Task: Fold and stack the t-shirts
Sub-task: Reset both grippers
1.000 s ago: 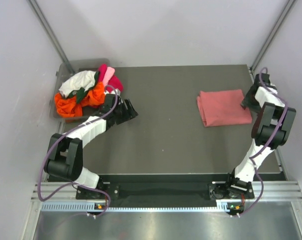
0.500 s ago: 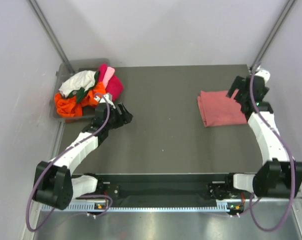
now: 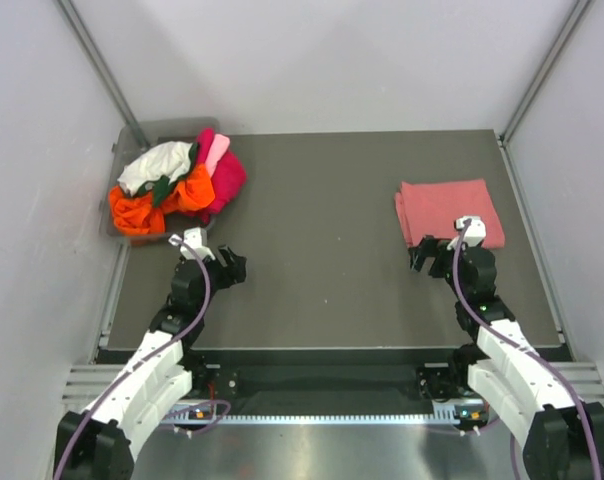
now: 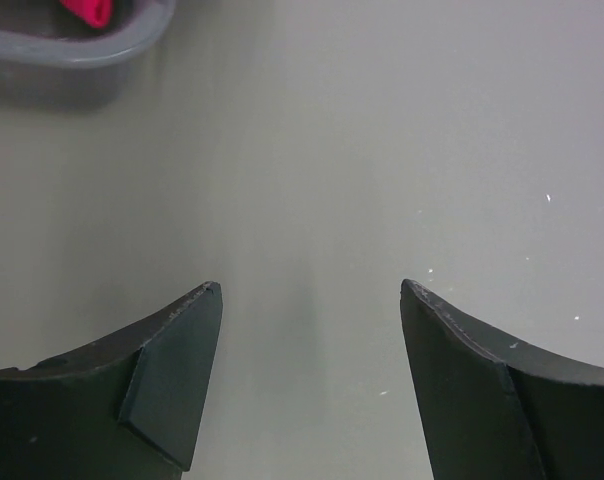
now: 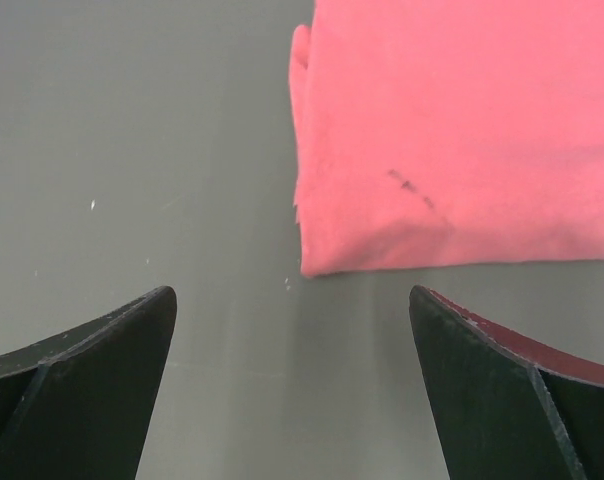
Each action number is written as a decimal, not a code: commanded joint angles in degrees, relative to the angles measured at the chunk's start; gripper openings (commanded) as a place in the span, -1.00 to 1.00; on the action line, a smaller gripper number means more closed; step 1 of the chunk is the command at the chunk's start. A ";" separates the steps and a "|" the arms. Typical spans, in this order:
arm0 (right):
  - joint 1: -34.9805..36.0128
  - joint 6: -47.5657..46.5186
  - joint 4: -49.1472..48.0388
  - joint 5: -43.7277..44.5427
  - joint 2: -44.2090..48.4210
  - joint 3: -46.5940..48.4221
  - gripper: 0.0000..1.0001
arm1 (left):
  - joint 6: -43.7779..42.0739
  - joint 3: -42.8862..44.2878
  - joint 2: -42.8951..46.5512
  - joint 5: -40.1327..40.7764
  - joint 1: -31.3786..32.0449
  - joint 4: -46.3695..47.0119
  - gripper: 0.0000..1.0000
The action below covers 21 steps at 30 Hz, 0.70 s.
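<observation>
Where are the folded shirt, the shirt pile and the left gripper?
folded shirt point(image 3: 450, 212), top external view, centre of the cloth.
shirt pile point(image 3: 182, 190), top external view, its orange middle.
left gripper point(image 4: 310, 286), left wrist view, midway between the fingertips.

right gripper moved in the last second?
Yes. The right gripper has pulled back from the shirt's right edge, leftward and down in the top view, and now sits open just short of its near-left corner.

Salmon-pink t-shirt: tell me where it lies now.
Top view: the salmon-pink t-shirt lies folded on the right side of the table, just beyond the right gripper, apart from its open jaws.
</observation>
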<state>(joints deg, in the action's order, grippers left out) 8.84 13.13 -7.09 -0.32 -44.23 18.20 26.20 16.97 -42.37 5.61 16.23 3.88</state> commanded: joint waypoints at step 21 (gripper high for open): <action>0.30 2.70 -9.78 -2.32 0.63 -3.08 0.99 | -0.79 -5.81 6.95 1.25 0.21 8.69 0.54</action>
<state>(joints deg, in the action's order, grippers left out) 8.86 15.53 -14.52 -3.29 -43.57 13.58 25.52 10.24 -36.36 7.11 16.23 9.89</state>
